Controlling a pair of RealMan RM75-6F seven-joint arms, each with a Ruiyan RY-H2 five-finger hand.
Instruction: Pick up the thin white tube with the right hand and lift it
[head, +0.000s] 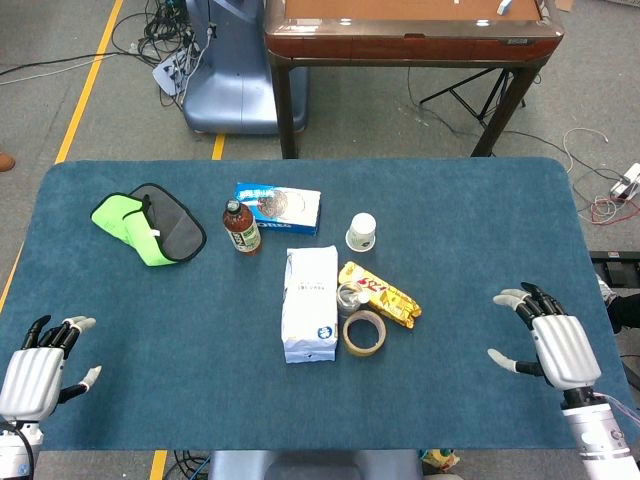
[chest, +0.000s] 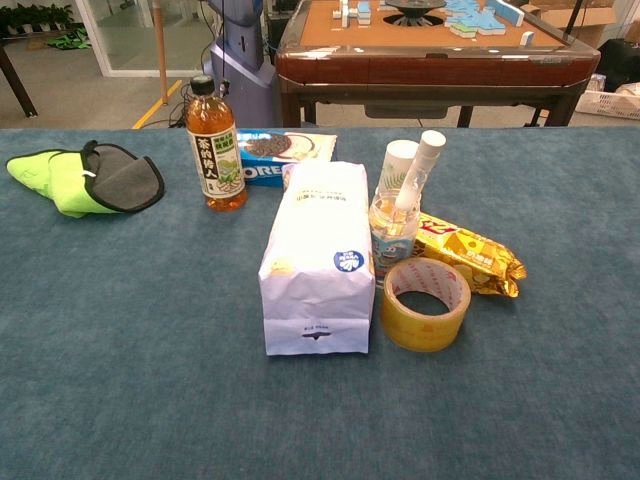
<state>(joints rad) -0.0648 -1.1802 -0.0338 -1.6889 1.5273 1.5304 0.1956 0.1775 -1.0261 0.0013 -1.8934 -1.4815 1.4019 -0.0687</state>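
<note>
Robot's right hand (head: 553, 342) waits with fingers spread and nothing in it at the right edge of the blue-covered bench (head: 480, 250), well apart from the thin white tube (chest: 418, 172).

The tube stands tilted in a small clear jar (chest: 391, 232) at the middle of the bench, its top leaning to the right, with a white cup (head: 361, 232) behind it. A roll of yellowish tape (head: 364, 333) lies just in front of the jar, a yellow snack packet (head: 384, 292) to its right and a white paper bag (head: 309, 304) to its left. Farther left stand a tea bottle (head: 240, 227), a blue biscuit pack (head: 278, 207) and a green-and-grey cloth (head: 148, 228). The left hand (head: 40, 368), also released and holding nothing, rests at the near left corner.
</note>
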